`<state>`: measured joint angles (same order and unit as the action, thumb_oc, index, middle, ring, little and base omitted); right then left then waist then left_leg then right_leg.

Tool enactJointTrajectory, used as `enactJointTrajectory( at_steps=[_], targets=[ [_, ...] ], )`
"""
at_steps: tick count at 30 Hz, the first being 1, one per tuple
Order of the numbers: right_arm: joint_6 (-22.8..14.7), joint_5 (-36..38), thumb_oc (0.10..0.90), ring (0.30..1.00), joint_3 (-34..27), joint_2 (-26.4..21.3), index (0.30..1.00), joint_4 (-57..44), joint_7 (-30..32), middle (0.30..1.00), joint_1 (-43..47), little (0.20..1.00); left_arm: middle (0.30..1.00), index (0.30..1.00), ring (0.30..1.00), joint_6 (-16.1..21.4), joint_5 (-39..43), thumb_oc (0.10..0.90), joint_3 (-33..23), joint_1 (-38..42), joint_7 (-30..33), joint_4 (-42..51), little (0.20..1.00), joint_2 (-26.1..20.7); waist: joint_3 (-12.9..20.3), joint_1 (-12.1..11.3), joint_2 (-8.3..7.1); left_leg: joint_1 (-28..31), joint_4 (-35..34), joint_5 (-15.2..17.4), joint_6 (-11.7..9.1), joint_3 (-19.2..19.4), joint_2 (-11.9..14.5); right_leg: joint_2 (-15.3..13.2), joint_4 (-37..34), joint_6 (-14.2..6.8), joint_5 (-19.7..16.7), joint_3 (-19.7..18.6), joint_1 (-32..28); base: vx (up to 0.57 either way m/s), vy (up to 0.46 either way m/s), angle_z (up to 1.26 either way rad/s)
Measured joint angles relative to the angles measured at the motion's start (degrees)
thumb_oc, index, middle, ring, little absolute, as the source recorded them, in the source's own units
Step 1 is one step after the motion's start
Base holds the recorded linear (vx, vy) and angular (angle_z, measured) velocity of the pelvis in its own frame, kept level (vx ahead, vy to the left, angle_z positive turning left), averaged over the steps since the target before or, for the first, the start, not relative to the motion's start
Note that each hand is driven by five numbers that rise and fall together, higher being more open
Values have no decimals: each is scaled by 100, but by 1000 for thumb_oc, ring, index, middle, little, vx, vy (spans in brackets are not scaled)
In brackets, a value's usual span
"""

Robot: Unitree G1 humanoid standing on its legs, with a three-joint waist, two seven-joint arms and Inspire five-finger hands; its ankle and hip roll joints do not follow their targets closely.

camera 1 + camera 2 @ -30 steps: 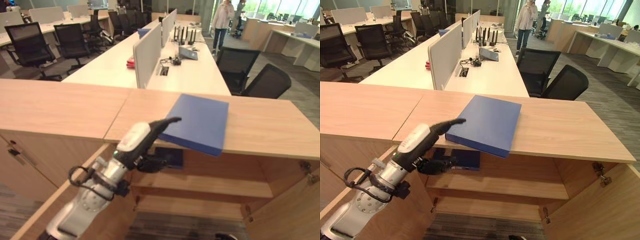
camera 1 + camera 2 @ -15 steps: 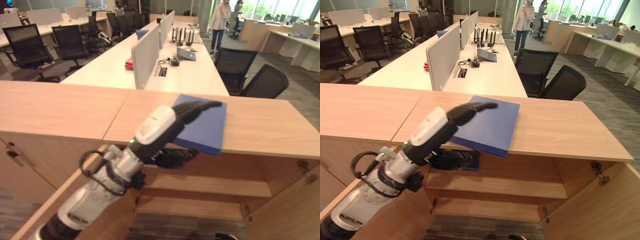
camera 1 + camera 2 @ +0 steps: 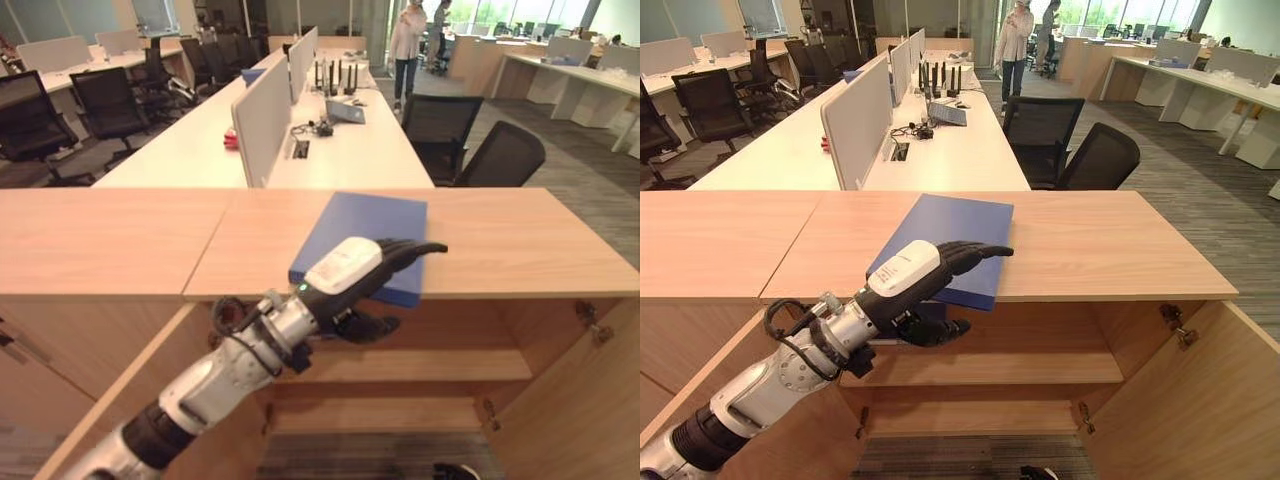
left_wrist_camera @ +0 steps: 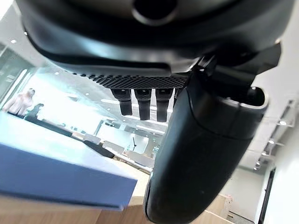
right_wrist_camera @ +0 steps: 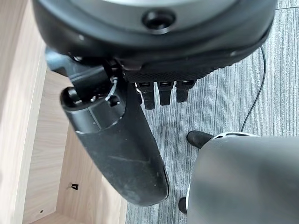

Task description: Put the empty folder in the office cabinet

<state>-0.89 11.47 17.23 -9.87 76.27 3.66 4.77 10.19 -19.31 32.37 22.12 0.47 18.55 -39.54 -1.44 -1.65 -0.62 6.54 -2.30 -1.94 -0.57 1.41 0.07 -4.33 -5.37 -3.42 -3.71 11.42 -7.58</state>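
A blue folder (image 3: 365, 225) lies on the wooden cabinet top (image 3: 520, 240), with its near corner jutting past the front edge. My left hand (image 3: 345, 270) reaches in from the lower left. Its straight fingers (image 3: 415, 250) hover above the folder's near end, and its thumb (image 3: 365, 325) is clear of the folder. In the left wrist view the folder's edge (image 4: 51, 175) shows past the straight fingers, beside the thumb. My right hand (image 5: 154, 46) hangs relaxed above grey carpet next to the cabinet. Below the top, the cabinet stands open with another blue folder on its shelf (image 3: 450, 365).
The cabinet's right door (image 3: 1200, 400) swings out at the lower right, and the left door (image 3: 110, 395) runs beside my arm. Behind the cabinet stand long white desks (image 3: 350, 150) and black office chairs (image 3: 500, 155). A person (image 3: 408, 40) stands far back.
The camera has shifted. My left hand has reached further right, over the folder's near end. The folder has stayed on the cabinet top.
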Motion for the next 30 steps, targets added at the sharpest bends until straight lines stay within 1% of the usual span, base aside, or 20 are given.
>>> enactJointTrajectory(
  at_steps=[3,6,9,12,16,20,22,24,30],
  targets=[
    [13,-1,800,900,4,-64,900,3,4,900,-23,900,900,900,900,45,-438,800,63,532,47,-44,900,-4,28,100,27,31,-15,4,1,49,9,-3,0,9,-10,-51,1,4,1,-8],
    [71,-2,800,900,7,-135,900,15,8,900,-50,900,900,900,900,153,-800,800,234,646,114,-52,900,6,89,176,108,63,-15,10,7,136,16,16,-1,13,-18,-135,6,6,-2,-16],
    [125,-2,800,900,6,-176,900,16,9,900,-168,900,900,900,900,237,-1044,800,472,657,142,-84,900,30,102,171,127,66,-10,10,7,140,32,28,-1,16,-19,-140,8,1,-2,-1],
    [124,-1,800,900,4,-179,900,16,11,900,-209,900,900,900,900,240,-1054,800,593,655,142,-206,900,34,102,168,126,65,-12,28,1,148,49,35,-1,23,-24,-146,11,0,0,0],
    [122,-1,800,900,3,-179,900,15,10,900,-216,900,900,900,900,231,-1063,800,622,644,140,-290,900,37,103,158,123,64,-11,51,-37,151,73,58,0,26,-26,-151,14,0,0,0],
    [122,-1,800,900,2,-180,900,15,10,900,-216,900,900,900,900,231,-1060,800,621,637,140,-301,900,46,103,158,123,64,-5,34,-10,152,83,70,0,28,-24,-151,13,0,0,0],
    [123,-1,800,900,-1,-178,900,15,9,900,-216,900,900,900,900,231,-1060,800,621,601,140,-478,900,59,105,157,121,64,-6,34,-9,153,82,69,0,28,-24,-151,12,0,0,0],
    [119,-1,800,900,-5,-178,900,12,10,900,-232,900,900,900,900,134,-1083,800,617,579,140,-753,900,35,107,155,115,65,-6,34,-10,153,82,69,0,28,-24,-152,12,0,0,0],
    [121,-2,800,900,-7,-168,900,11,9,900,-243,900,900,900,900,55,-1541,800,597,578,156,-1063,900,18,117,157,91,64,-7,35,-9,160,83,69,-1,28,-24,-158,16,0,0,0]
  ],
)
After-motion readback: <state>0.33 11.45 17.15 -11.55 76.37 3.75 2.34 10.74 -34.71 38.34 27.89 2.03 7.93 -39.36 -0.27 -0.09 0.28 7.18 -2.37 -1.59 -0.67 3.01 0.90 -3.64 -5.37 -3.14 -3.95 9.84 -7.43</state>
